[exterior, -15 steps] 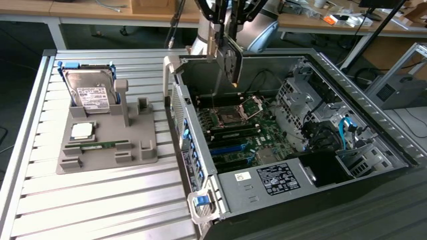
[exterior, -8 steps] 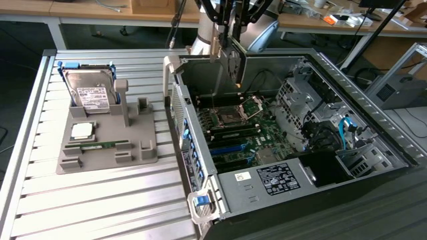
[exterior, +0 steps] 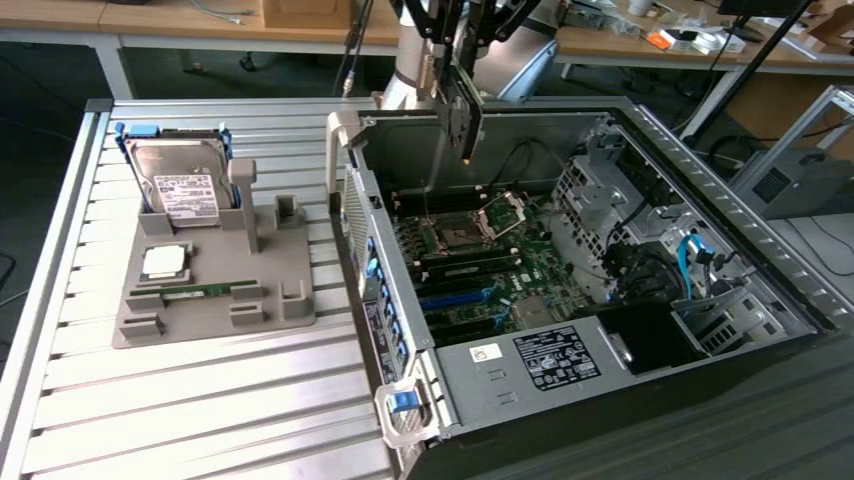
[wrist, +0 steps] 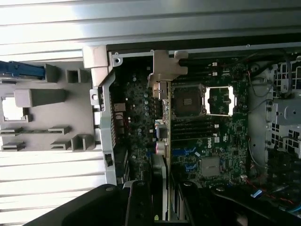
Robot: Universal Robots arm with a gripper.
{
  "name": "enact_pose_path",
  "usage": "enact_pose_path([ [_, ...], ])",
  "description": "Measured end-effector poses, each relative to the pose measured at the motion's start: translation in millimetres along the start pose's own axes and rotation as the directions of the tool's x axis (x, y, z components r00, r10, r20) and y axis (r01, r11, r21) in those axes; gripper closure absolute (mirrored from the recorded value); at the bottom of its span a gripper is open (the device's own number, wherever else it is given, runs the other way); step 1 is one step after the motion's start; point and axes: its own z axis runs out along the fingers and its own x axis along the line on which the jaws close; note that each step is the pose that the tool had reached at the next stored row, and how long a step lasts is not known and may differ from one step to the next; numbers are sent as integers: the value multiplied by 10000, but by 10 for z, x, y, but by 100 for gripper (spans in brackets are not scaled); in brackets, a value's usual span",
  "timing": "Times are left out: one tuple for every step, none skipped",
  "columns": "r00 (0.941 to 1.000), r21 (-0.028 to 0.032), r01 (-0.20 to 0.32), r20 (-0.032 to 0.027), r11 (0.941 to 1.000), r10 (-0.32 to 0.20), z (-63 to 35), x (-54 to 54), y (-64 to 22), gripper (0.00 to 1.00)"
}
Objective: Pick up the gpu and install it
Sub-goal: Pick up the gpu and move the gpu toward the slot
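The gpu (exterior: 462, 112) hangs on edge above the open computer case (exterior: 400, 300), its lower end just inside the rear upper part of the case, over the motherboard (exterior: 494, 270). My gripper (exterior: 451, 55) is shut on the card's upper part. In the wrist view the gpu (wrist: 160, 141) appears edge-on, with its silver bracket (wrist: 165, 66) at the far end, near the case's rear wall. My gripper (wrist: 161, 200) clamps it between two dark fingers (wrist: 138, 202). The blue expansion slots (wrist: 186, 153) lie below, beside the card's line.
A grey holder tray (exterior: 200, 310) stands on the slatted table at the exterior view's left, carrying a silver hard drive (exterior: 180, 185), a processor chip (exterior: 166, 260) and a green memory stick (exterior: 200, 290). Case walls, a drive cage (exterior: 601, 190) and cables (exterior: 694, 260) surround the motherboard.
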Motion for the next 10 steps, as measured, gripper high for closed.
enact_pose_path([
  [10000, -303, -7, -24, 9995, 7, 0, -6, -4, 73],
  [10000, -481, -12, -37, 9988, 11, 0, -10, -6, 73],
  [10000, -665, -18, -49, 9978, 15, 0, -13, -8, 73],
  [10000, -850, -25, -65, 9964, 19, 1, -16, -10, 73],
  [10000, -1041, -31, -78, 9946, 23, 1, -21, -13, 73],
  [10000, -1197, -37, -90, 9928, 26, 2, -27, -15, 73],
  [10000, -1203, -36, -90, 9927, 26, 3, -28, -15, 73],
  [10000, -1204, -37, -91, 9927, 26, 3, -28, -15, 73],
  [10000, -1204, -37, -91, 9927, 27, 2, -28, -15, 73],
  [10000, -1204, -37, -91, 9927, 26, 2, -28, -15, 73],
])
